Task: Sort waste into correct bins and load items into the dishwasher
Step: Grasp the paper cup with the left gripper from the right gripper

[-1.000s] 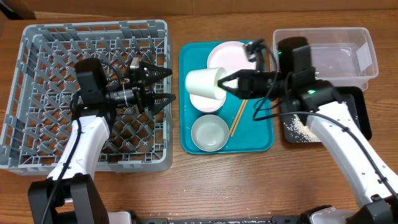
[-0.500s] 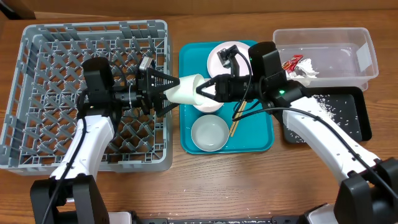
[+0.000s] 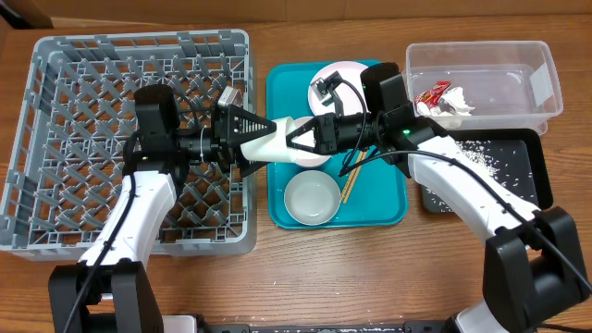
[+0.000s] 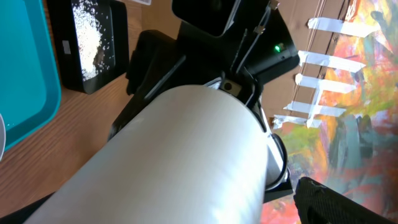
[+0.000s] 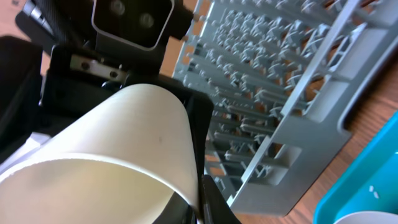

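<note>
Overhead, the small white cup (image 3: 277, 141) hangs sideways between both arms, at the dish rack's (image 3: 139, 39) 3 o'clock edge; the right gripper (image 3: 292, 143) pinches its rim, presenting it for handover; the left gripper (image 3: 265, 141) straddles its base, but whether clamped I cannot tell.

Smooth, seemingly matt white cup (image 3: 277, 141); grey plastic rack (image 3: 139, 39)

Teal serving tray (image 3: 276, 190) lies flat, mid-bench. The wooden bench (image 3: 370, 277) shows brown grain all round it. Over on the left wrist view, a brightly painted backdrop (image 4: 373, 106), white strips (image 4: 326, 59) across it.
</note>
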